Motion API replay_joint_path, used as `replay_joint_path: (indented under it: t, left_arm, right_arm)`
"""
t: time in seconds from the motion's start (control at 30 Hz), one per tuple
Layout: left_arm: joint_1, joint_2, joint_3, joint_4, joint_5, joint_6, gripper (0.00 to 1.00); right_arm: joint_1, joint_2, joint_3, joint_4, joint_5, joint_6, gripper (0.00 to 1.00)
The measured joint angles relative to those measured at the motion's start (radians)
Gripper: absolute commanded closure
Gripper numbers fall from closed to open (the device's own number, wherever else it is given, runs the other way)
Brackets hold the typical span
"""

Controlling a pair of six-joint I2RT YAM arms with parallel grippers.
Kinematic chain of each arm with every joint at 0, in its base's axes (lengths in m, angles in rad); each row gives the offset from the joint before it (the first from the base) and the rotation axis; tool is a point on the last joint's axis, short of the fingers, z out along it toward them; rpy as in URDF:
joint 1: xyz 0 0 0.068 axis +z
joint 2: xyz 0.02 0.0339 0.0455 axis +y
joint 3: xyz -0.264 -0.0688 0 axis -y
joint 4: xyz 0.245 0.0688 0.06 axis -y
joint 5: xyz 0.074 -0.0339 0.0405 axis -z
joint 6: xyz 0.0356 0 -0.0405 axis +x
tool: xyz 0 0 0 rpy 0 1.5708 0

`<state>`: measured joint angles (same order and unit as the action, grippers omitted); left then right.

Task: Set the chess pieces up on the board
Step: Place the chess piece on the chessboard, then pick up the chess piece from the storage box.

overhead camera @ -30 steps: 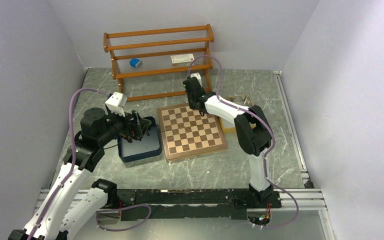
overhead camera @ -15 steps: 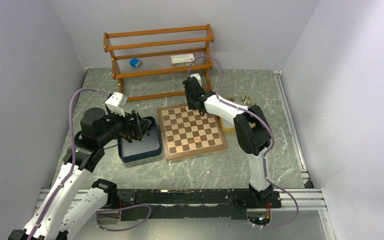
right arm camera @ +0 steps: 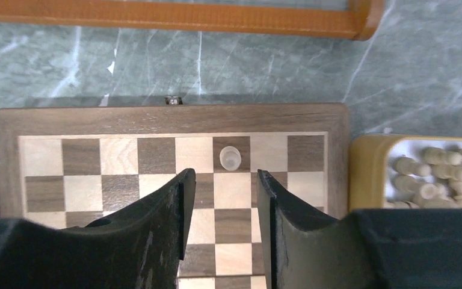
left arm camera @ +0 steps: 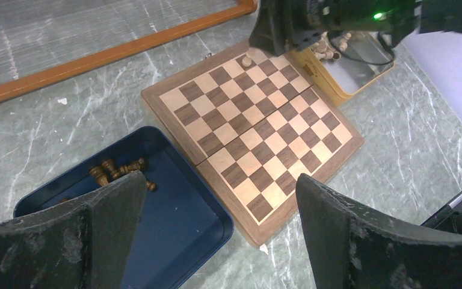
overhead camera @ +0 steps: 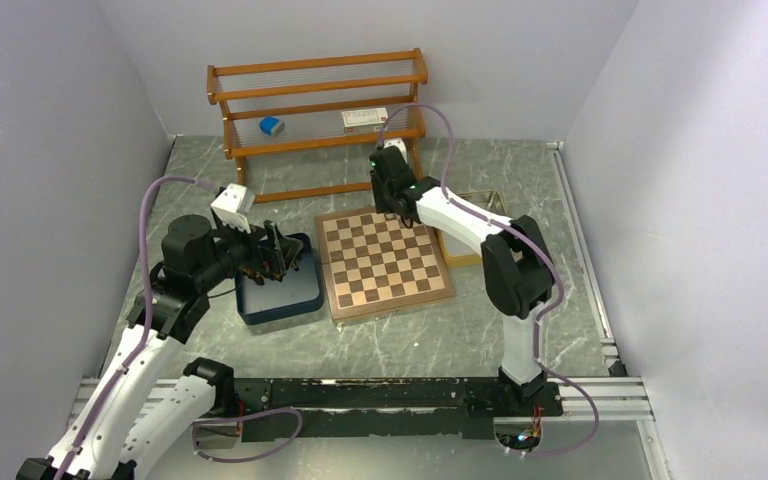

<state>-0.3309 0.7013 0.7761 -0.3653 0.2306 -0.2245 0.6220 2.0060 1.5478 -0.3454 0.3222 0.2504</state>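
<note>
Right gripper point(right arm camera: 224, 177) hovered over the far edge of the board point(right arm camera: 156, 119), fingers parted and holding nothing. 1 cream piece point(right arm camera: 230, 158) stood upright on a dark square of the far row, just ahead of the fingertips and apart from them. Left gripper point(left arm camera: 219, 180) was spread wide and empty above the navy tray point(left arm camera: 225, 226) of dark pieces point(left arm camera: 117, 168), and other cream pieces point(right arm camera: 439, 171) lay in the yellow tray point(right arm camera: 361, 174) just beside the board.

Reaches the right arm point(overhead camera: 508, 268) far forward with the right gripper point(right arm camera: 224, 177) pointing down, jaws partly parted and empty, and holds the left gripper point(left arm camera: 219, 180) spread wide, empty.
</note>
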Motion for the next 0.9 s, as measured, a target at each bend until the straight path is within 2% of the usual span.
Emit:
replay_joint_path:
  t: [0.23, 0.47, 0.67, 0.9]
  left_arm:
    - [0.000, 0.013, 0.000, 0.000, 0.000, 0.000, 0.01]
    - [0.000, 0.023, 0.000, 0.000, 0.001, 0.000, 0.01]
    - [0.000, 0.023, 0.000, 0.000, 0.001, 0.000, 0.01]
    - [0.000, 0.023, 0.000, 0.000, 0.001, 0.000, 0.01]
  right_arm:
    - [-0.030, -0.138, -0.043, 0.001, 0.033, -0.011, 0.61]
    - [-0.143, -0.216, -0.148, 0.003, 0.042, -0.010, 0.64]
    - [-0.268, -0.224, -0.221, 0.002, 0.032, -0.002, 0.66]
    - [-0.326, -0.195, -0.231, 0.004, -0.008, -0.013, 0.65]
